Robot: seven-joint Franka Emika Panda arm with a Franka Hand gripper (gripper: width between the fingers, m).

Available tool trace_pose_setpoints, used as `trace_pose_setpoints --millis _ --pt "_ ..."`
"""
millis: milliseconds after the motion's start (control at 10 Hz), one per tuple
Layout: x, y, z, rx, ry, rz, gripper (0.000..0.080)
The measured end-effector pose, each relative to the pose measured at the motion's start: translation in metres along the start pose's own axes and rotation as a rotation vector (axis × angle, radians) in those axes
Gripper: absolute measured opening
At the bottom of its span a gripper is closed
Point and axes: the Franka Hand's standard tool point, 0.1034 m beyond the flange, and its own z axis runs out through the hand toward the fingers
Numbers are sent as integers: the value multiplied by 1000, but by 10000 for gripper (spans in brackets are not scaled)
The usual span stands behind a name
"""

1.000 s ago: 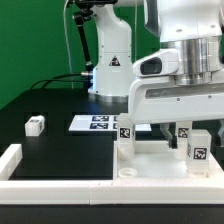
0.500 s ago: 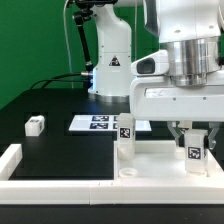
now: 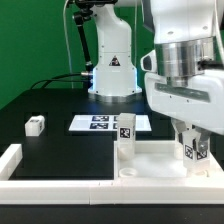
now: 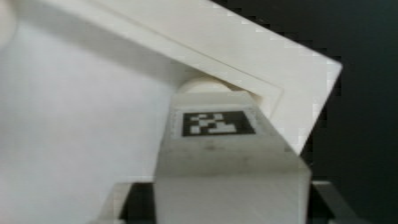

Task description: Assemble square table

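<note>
Jaws clamped on a leg, lower right of exterior frame, held upright over a corner of the slab, probably to seat it in its socket. Frame centre: a second leg stands mounted. At left, a spare leg lies on the black surface.

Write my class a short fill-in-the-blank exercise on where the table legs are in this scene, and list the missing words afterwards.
1. The gripper grips one leg at a ____ of the square table.
2. A second leg stands ____ on the square table.
3. A third leg lies on the black work surface, toward the exterior view's ____.

Missing words: corner; upright; left.
</note>
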Motion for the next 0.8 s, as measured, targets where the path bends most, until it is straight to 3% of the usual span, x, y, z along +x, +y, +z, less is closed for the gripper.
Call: trace_pose_setpoints --millis 200,400,500,600,700,800 --pt "-4 1 1 7 -23 228 290" --pt "-6 0 1 7 -23 278 290" --pt "-6 0 2 7 -23 245 385" --pt "-7 0 2 6 -21 217 550" --pt "-9 0 2 4 -12 53 550" --pt "-10 1 3 -10 -1 -167 628"
